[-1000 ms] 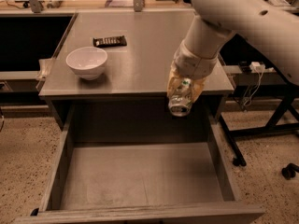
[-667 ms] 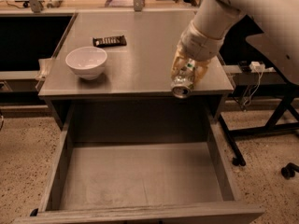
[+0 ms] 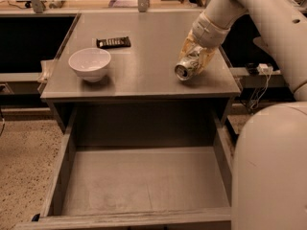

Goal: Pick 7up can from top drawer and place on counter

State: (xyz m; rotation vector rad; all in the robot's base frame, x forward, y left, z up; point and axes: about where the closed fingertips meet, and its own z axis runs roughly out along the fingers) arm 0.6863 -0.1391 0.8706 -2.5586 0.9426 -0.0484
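Observation:
The 7up can (image 3: 186,67), silver and dented, is held tilted on its side in my gripper (image 3: 193,61), its round end facing the camera. The gripper is shut on the can over the right part of the grey counter (image 3: 144,75), close to its surface; I cannot tell if the can touches it. The white arm comes in from the upper right. The top drawer (image 3: 144,181) stands pulled out below the counter, with a bare grey floor.
A white bowl (image 3: 89,63) sits on the counter's left part. A flat dark packet (image 3: 113,42) lies behind it. A large white rounded part of the robot (image 3: 271,166) fills the lower right. A bench with cables runs along the back.
The gripper has carried the can back from the counter's front edge, over the counter's right side.

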